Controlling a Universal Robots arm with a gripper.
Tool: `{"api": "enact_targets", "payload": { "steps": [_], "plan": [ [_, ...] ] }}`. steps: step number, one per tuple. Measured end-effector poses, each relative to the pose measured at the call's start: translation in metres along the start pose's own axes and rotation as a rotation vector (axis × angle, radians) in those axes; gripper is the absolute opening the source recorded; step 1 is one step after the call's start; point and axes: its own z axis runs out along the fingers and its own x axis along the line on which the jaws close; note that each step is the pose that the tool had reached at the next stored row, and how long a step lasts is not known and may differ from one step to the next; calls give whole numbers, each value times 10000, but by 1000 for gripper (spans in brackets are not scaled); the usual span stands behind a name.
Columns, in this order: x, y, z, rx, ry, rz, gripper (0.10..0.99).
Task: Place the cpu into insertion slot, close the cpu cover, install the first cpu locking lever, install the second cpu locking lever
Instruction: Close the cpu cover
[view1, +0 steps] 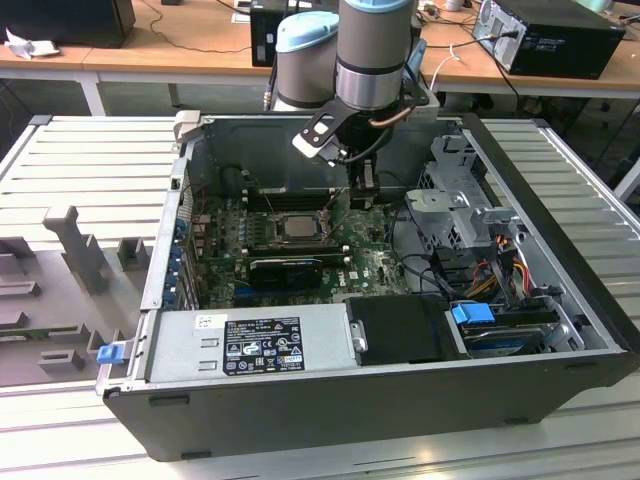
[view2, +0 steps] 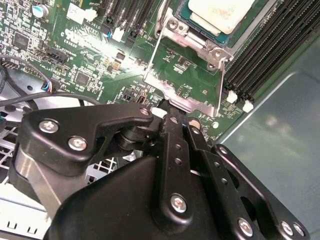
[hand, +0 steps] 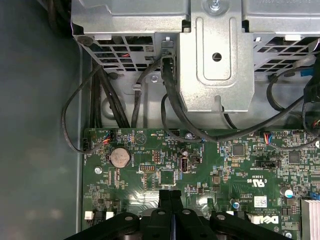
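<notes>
- So, step one looks done: the cpu (view2: 220, 12) sits flat in the insertion slot (view1: 270, 230), pale face up, on the green board (hand: 150, 150) inside the open computer case (view1: 300, 400).
- The cpu cover (view2: 165, 87) isn't down yet. In the second wrist view it's swung open, hinged beside the chip and reaching away from it, with bare board showing through its cut-out.
- The pincer (view2: 172, 112) is right at the cover's free edge, fingers pressed together with the tips touching the little tab there. I can't tell whether the thin metal is actually pinched between them or just being nudged.
- My read: we're in the cover-closing step, so roughly a quarter of the way. The cover and both locking levers are left.
- Count: one cpu, one slot, one cover, one pincer on one arm.
- Levers: I can't pick them out surely enough to count.
- The whole case lies on its side on the ribbed table (view1: 90, 150).
</notes>
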Motion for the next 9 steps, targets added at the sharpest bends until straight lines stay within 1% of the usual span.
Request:
{"api": "enact_targets", "payload": {
  "steps": [9],
  "plan": [
    [0, -20, -2, 0, 0, 1, 106]
  ]
}}
